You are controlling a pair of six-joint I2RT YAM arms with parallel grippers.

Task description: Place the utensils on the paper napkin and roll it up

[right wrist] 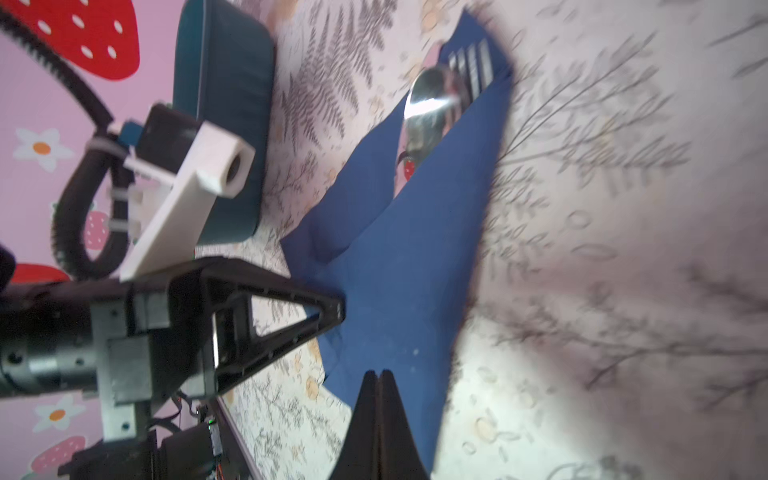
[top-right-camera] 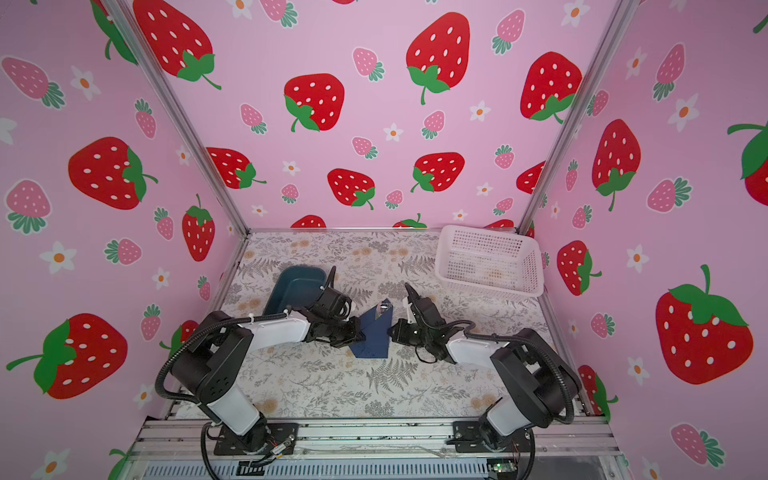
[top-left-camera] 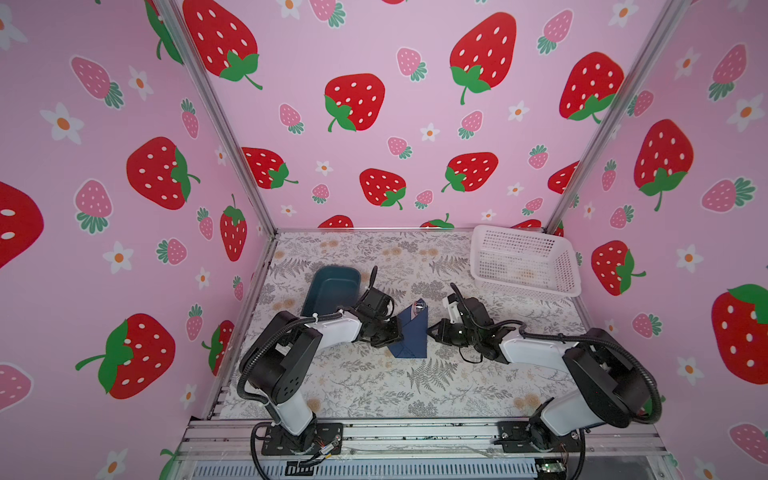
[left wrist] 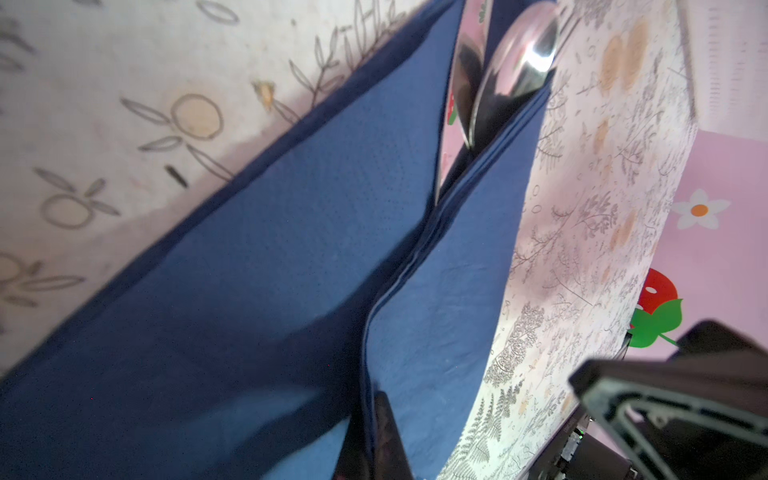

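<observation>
Scene: you look down on a leaf-printed table [top-left-camera: 415, 386] walled in by pink strawberry panels, with both arms reaching toward its middle.

Paper napkin: the dark blue paper napkin [top-left-camera: 409, 336] [top-right-camera: 374, 336] lies near the table's centre, between the two grippers. Its sides are folded inward into a long wedge, narrow and open at the far end.

Utensils: the utensils [top-left-camera: 417, 308] [top-right-camera: 383, 308] lie inside the folded napkin, and only their heads poke out at the far, open end. Your right wrist view shows a shiny spoon [right wrist: 428, 99] bowl beside fork [right wrist: 473, 66] tines. Your left wrist view shows the spoon bowl [left wrist: 519, 62] tucked between the blue layers [left wrist: 249, 270].

Left gripper: your left gripper [top-left-camera: 395, 332] [top-right-camera: 359, 328] sits at the napkin's left edge. Its dark fingers [left wrist: 386, 436] are closed together, and a fold of the napkin appears pinched between them.

Right gripper: your right gripper [top-left-camera: 430, 330] [top-right-camera: 390, 330] sits at the napkin's right edge. Its fingers [right wrist: 388, 415] are pressed together with nothing between them, their tips over the napkin's blue surface [right wrist: 407, 270].

Teal tub: a dark teal tub [top-left-camera: 332, 286] [top-right-camera: 297, 286] stands behind the left arm, apart from the napkin.

Basket: a white mesh basket [top-left-camera: 523, 259] [top-right-camera: 488, 257] stands in the far right corner, well apart from everything else.
</observation>
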